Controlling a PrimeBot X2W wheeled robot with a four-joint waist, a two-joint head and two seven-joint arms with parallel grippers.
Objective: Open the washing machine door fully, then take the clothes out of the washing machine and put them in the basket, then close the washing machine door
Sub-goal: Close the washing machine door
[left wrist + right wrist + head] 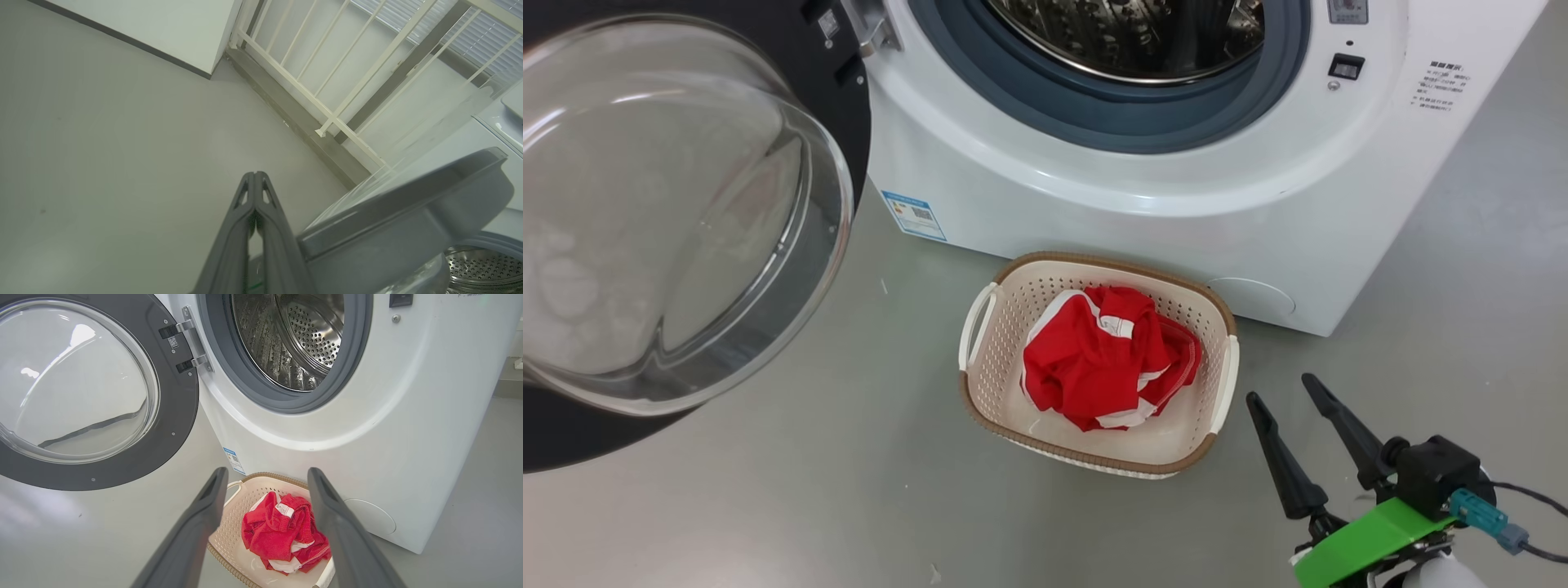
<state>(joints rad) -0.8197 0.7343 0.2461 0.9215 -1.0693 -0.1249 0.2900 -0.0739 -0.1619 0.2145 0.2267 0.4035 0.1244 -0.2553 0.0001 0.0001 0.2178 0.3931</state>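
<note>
In the head view, the washer (1176,188) is standing with its door (686,229) hanging wide open on the left, the glass bowl bulging toward the camera. The basket (1094,263) is sitting on the floor (768,490) just in front of the washer. The clothes (1107,359) are lying bunched inside it. The right gripper (1281,389) is hovering at the lower right, near the basket but apart from it, with its fingers spread wide and gripping nothing.

In the left wrist view, the left gripper (255,175) is pointing over bare floor, its fingers pressing together with nothing between them. The door's edge is showing just to its right, with a bit of the drum (482,265) beyond it and a white railing (327,81) above.

In the right wrist view, the spread fingers are framing the basket and the clothes below them. The door is hanging open at the left on its hinge (192,343), and the drum's perforated steel is showing through the washer's mouth.
</note>
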